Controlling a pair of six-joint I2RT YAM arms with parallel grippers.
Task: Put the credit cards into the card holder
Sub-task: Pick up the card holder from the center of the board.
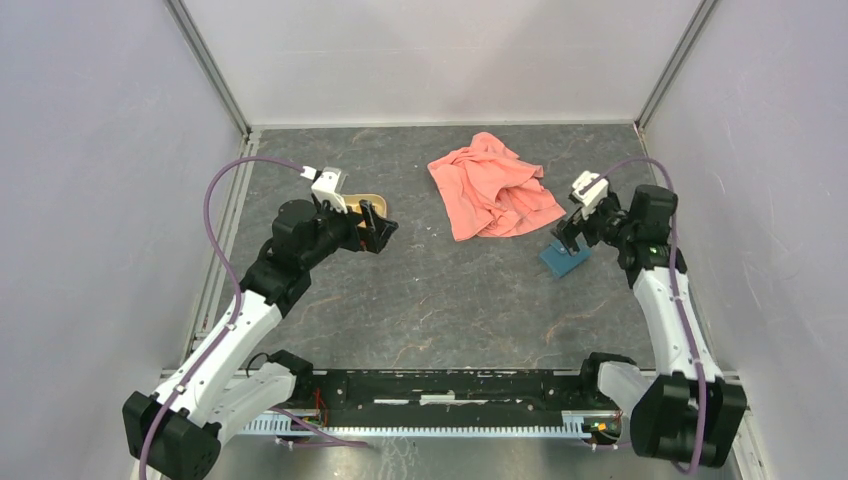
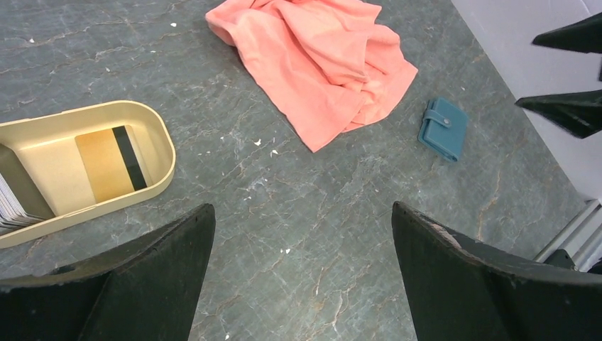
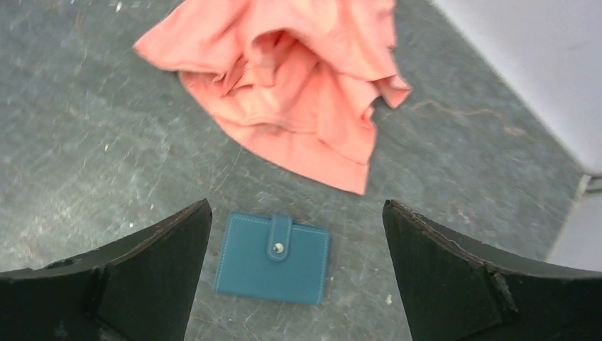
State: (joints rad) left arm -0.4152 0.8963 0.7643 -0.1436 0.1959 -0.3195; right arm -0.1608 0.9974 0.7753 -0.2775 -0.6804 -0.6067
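Observation:
The card holder [image 3: 273, 257], a teal wallet snapped shut, lies flat on the table just below and between the fingers of my right gripper [image 3: 297, 206], which is open and empty. The same card holder [image 1: 563, 260] sits at the right in the top view and also shows in the left wrist view [image 2: 443, 129]. The credit cards lie in a tan tray [image 2: 160, 135]: an orange card [image 2: 106, 165] with a black stripe, and greyish ones [image 2: 14, 206] at the left edge. My left gripper [image 2: 302, 209] hovers open beside the tray, holding nothing.
A crumpled salmon-pink cloth [image 1: 495, 185] lies at the back middle, just beyond the card holder. The tan tray [image 1: 362, 203] is partly hidden behind my left gripper [image 1: 385, 232]. White walls close in the table on three sides.

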